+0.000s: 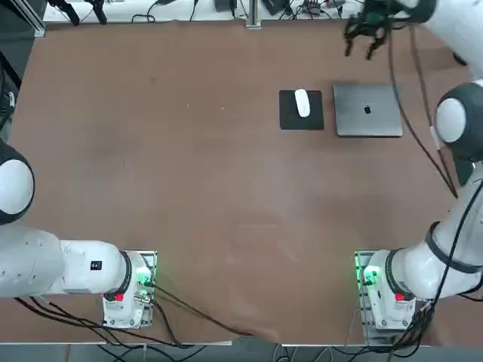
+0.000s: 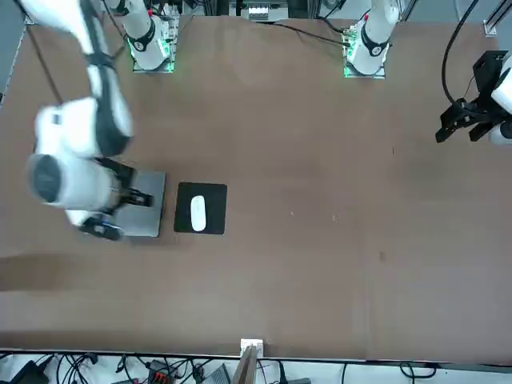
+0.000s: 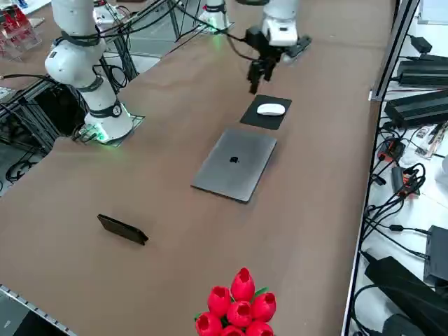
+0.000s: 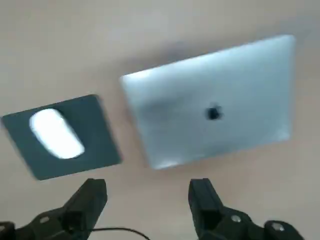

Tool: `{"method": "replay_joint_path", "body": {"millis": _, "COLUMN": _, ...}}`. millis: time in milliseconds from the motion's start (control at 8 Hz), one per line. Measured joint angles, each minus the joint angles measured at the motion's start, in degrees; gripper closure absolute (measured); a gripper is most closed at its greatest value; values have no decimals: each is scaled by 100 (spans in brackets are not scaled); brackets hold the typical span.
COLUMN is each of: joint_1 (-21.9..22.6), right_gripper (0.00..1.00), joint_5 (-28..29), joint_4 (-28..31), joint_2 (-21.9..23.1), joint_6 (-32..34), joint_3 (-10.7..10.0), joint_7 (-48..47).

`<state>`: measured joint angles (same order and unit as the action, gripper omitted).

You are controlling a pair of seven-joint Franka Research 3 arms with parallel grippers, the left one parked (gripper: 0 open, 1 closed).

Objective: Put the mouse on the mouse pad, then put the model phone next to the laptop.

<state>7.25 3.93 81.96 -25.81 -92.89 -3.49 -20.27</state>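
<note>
Top view: small white smooth oval mouse (image 1: 303, 103) seen on flat black square mouse pad (image 1: 288, 117), off-centre, towards the pad's far edge.
Laptop: silver-grey metallic rectangle (image 1: 355, 121), lid closed, dark apple logo (image 1: 367, 109) at centre; set just to the right of the pad, a narrow strip of table between them.
Right gripper: black two-fingered gripper (image 4: 147, 186), held raised above the table; in the top view, seen over the area beyond the laptop.
Jaws: released, set wide apart, nothing grasped; both fingertips (image 4: 95, 189) seen in the wrist view.
Model phone: slim dark rectangular slab (image 3: 122, 229), found on the table in the right side view, well apart from the laptop, off to its right and nearer the arm bases' side. Whether it is laid flat or propped on an edge cannot be told.
Flowers: cluster of red tulip-shaped blooms (image 3: 239, 308) with green leaves, cut by the bottom border of the right side view.
Table: broad brown smooth top (image 1: 189, 188), faintly marked in places.
</note>
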Motion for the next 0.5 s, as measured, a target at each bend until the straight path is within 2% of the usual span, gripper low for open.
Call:
{"method": "replay_joint_path", "body": {"millis": 250, "joint_1": -1067, "right_gripper": 0, "joint_5": -512, "joint_4": 79, "joint_2": -36, "joint_6": 73, "joint_3": -16, "joint_7": 1070}}
{"method": "replay_joint_path", "body": {"millis": 500, "joint_1": -1882, "right_gripper": 0, "joint_5": -986, "joint_4": 128, "joint_2": -107, "joint_6": 66, "joint_3": -26, "joint_7": 2167}}
